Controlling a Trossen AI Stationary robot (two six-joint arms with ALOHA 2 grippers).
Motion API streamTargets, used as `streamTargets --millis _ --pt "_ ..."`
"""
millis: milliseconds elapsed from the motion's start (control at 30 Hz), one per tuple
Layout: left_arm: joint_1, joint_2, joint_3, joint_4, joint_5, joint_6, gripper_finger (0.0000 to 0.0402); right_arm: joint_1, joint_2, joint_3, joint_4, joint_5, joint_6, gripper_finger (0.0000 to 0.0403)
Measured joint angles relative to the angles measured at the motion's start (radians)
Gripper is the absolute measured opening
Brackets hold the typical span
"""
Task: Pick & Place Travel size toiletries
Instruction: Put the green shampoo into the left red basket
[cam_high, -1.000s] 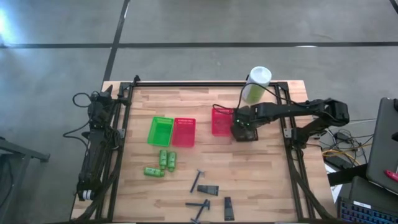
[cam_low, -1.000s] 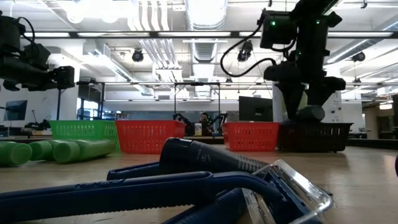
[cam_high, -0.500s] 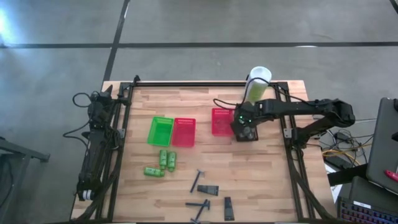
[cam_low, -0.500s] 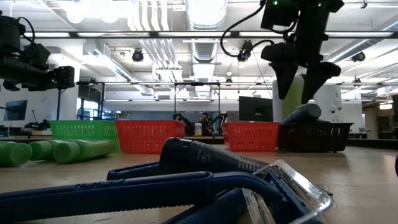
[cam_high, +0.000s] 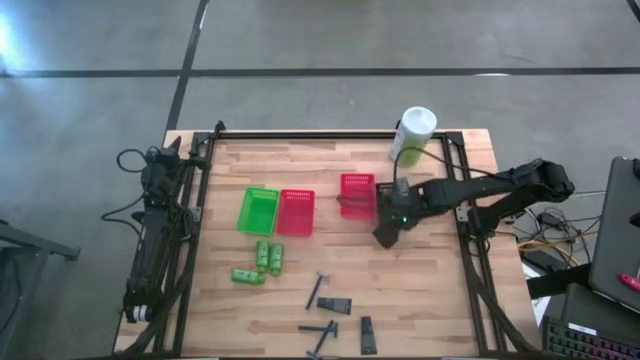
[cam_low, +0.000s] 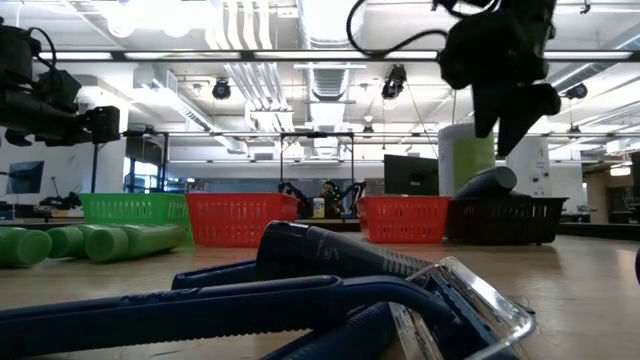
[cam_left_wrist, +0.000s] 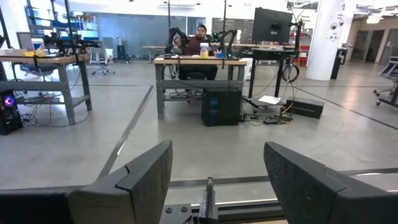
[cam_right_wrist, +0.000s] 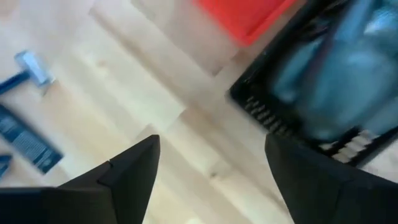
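Note:
My right gripper (cam_high: 383, 237) hangs open above the table, just nearer than the black mesh basket (cam_low: 505, 222); in the low view it (cam_low: 503, 120) is above the basket's rim. A dark grey rounded container (cam_low: 488, 182) leans inside that basket, its upper end above the rim; the right wrist view shows grey containers (cam_right_wrist: 336, 68) in it. Three green bottles (cam_high: 265, 262) lie on the boards at centre-left. Black T-shaped sticks (cam_high: 318, 290) and dark wedge tubes (cam_high: 335, 306) lie near the near edge. My left gripper (cam_left_wrist: 211, 180) waits, open, at the table's left side.
A red basket (cam_high: 357, 195) stands next to the black one on its left. A green basket (cam_high: 258, 210) and a second red basket (cam_high: 295, 212) sit side by side at centre-left. The tall pale green canister (cam_high: 412, 135) stands at the far edge, behind the right arm.
My right gripper was open at a dark grey container in the black basket. The container stays leaning in the basket. The gripper then rose and moved toward the table's near edge.

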Motion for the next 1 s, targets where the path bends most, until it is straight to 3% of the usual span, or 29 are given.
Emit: streamTargets --millis 300,467,667,1000 --pt "0.000 0.000 0.000 0.000 0.000 0.000 0.0259 0.181 0.004 0.000 0.105 0.034 0.214 0.0258" --pt "0.000 0.000 0.000 0.000 0.000 0.000 0.0259 0.183 0.003 0.000 0.125 0.081 0.244 0.0245" --pt "0.000 0.000 0.000 0.000 0.000 0.000 0.0259 0.183 0.003 0.000 0.114 0.018 0.199 0.0232" --pt "0.000 0.000 0.000 0.000 0.000 0.000 0.0259 0.174 0.003 0.000 0.156 0.078 0.188 0.0221"
